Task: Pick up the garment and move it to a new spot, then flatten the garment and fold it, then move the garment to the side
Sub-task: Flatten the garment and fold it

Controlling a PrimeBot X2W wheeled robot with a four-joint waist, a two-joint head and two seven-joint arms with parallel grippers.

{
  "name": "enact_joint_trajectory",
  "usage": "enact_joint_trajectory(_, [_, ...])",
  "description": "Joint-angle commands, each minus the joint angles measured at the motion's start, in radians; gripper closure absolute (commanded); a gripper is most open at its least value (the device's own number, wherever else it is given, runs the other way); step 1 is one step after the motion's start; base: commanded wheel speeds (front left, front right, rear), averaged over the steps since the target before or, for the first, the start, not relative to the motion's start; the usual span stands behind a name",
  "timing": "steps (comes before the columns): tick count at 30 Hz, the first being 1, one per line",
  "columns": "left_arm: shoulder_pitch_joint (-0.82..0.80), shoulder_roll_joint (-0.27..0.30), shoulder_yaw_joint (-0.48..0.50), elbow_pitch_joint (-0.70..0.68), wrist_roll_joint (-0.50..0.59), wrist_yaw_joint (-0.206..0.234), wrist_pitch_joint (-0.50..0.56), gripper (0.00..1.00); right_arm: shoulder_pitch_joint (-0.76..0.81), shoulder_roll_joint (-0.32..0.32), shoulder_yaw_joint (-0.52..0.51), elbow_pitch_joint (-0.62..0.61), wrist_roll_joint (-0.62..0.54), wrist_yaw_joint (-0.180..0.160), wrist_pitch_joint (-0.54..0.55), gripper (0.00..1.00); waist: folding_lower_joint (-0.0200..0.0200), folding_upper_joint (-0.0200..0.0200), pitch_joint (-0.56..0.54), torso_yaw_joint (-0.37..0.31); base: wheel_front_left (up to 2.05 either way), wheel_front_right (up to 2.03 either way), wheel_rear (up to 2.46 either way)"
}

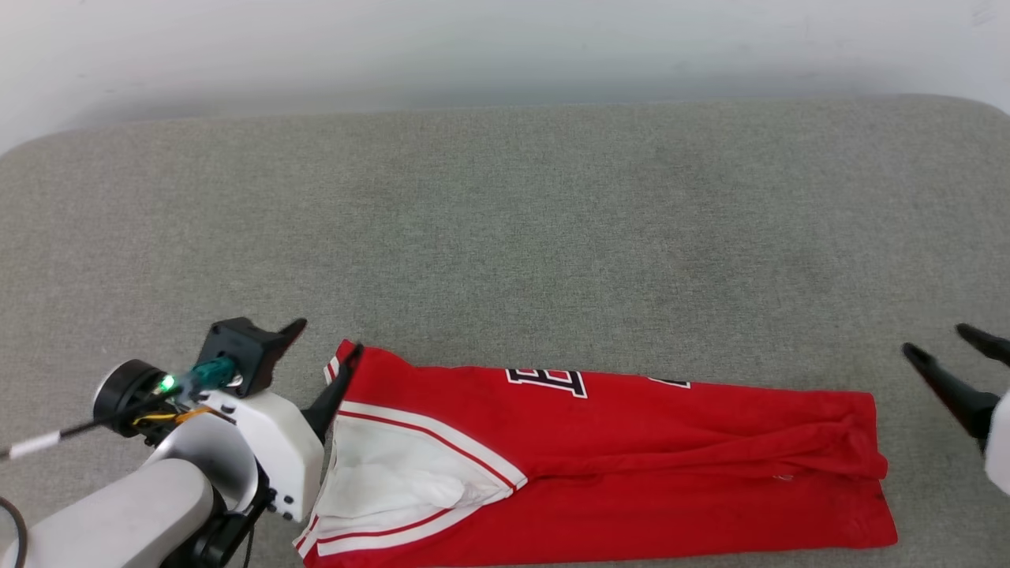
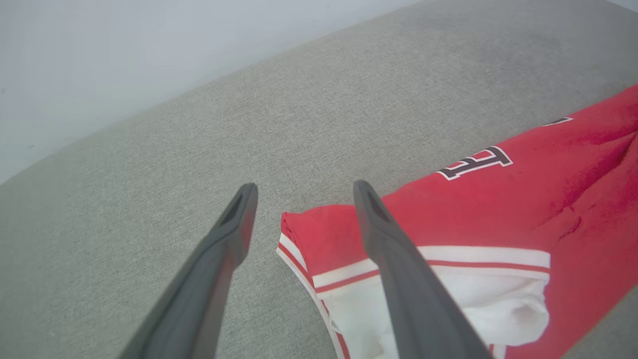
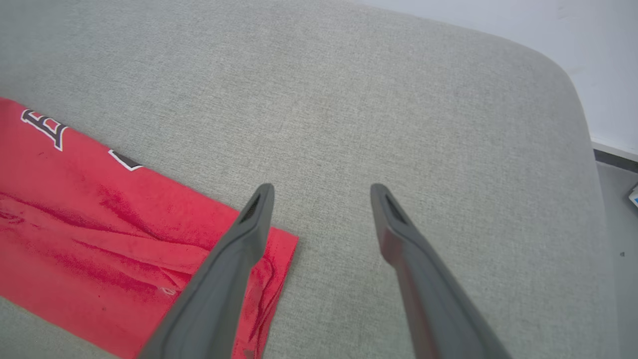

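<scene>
Lying folded in a strip, the garment (image 1: 631,465) rests free, because left tool (image 1: 327,338) and right tool (image 1: 935,338) stand released by its ends.

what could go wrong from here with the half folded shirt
One finger of the open left claw hovers near a corner of the garment; a careless grasp may drag it and spoil the fold. The white sleeve bulges loosely and could slip out when moved. Creases at the right end may get folded in.

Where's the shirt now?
In the head view the shirt lies folded at the near edge of the grey surface, its white-sleeved end at the left gripper, its other end short of the right gripper.
</scene>
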Motion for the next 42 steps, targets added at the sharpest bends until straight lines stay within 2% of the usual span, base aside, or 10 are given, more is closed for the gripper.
enact_joint_trajectory(1, [0.025,-0.011,0.024,0.01,0.012,0.04,-0.058,0.0,0.034,0.014,-0.041,0.01,-0.008,-0.001,-0.01,0.0,0.0001,0.0,0.002,0.001,0.0,0.0,0.0])
enact_joint_trajectory(8, [0.105,-0.08,0.094,0.07,0.05,0.182,-0.254,0.0,0.14,0.101,-0.175,0.055,0.007,-0.001,0.019,0.0,0.0001,0.0,0.014,0.008,0.0,0.0,0.0])
enact_joint_trajectory(12, [0.149,-0.128,0.156,0.089,0.09,0.23,-0.28,0.0,0.182,0.151,-0.198,0.07,0.031,-0.001,0.054,0.0,0.0001,0.0,0.02,0.015,0.0,0.0,0.0])
enact_joint_trajectory(17, [0.23,-0.205,0.299,0.071,0.217,0.27,-0.284,0.0,0.217,0.217,-0.199,0.093,0.075,-0.001,0.096,0.0,0.0001,0.0,0.029,0.026,0.0,0.0,0.0])
enact_joint_trajectory(29, [0.46,-0.376,0.597,0.047,0.482,0.252,-0.283,0.0,0.272,0.315,-0.088,0.133,0.16,-0.001,0.193,0.0,0.0001,0.0,0.032,0.046,0.0,0.0,0.0])
enact_joint_trajectory(37, [0.568,-0.505,0.743,0.059,0.623,0.178,-0.284,0.0,0.231,0.359,-0.002,0.199,0.163,0.001,0.226,0.0,0.0001,0.0,0.019,0.052,0.0,0.0,0.0])
enact_joint_trajectory(38, [0.577,-0.52,0.756,0.061,0.639,0.167,-0.284,0.0,0.224,0.358,0.002,0.205,0.164,0.001,0.225,0.53,0.0001,0.0,0.016,0.053,0.0,0.0,0.0])
enact_joint_trajectory(39, [0.586,-0.535,0.772,0.062,0.654,0.157,-0.284,0.0,0.214,0.353,0.003,0.211,0.164,0.001,0.225,0.85,0.0001,0.0,0.013,0.054,0.0,0.0,0.0])
enact_joint_trajectory(40, [0.592,-0.548,0.786,0.063,0.669,0.146,-0.284,0.0,0.205,0.345,0.001,0.215,0.164,0.001,0.222,1.0,0.0001,0.0,0.01,0.055,0.0,0.0,0.0])
enact_joint_trajectory(42, [0.609,-0.573,0.809,0.064,0.696,0.126,-0.284,0.0,0.185,0.32,-0.015,0.217,0.16,0.0,0.204,1.0,0.0001,0.0,0.002,0.057,0.0,0.0,0.0])
